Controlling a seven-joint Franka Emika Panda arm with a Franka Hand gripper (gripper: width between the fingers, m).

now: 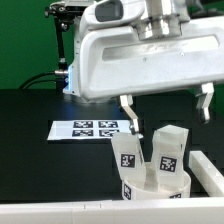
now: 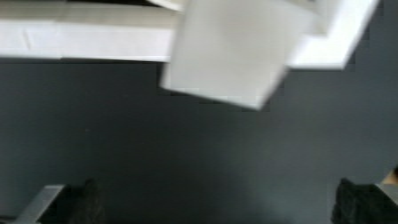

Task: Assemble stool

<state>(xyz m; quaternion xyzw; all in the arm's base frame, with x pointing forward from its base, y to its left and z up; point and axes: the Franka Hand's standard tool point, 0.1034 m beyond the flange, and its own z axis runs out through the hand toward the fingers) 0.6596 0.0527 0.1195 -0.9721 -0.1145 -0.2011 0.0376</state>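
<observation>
overhead, open pincer (image 1: pixel 166 104) — two upright legs (image 1: pixel 148 152) in seat (image 1: pixel 210 172)

The legs (image 1: pixel 160 155) and seat (image 1: pixel 205 172) looked like smooth white matt plastic; the table (image 1: pixel 40 110) was matt black.

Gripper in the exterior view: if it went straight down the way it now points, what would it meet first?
Probably the bare dark table, beside the tagged stool legs; one finger only seems to hang just above the nearer leg. Depth is unclear, but in the wrist view the space straight ahead is mostly bare dark table.
</observation>
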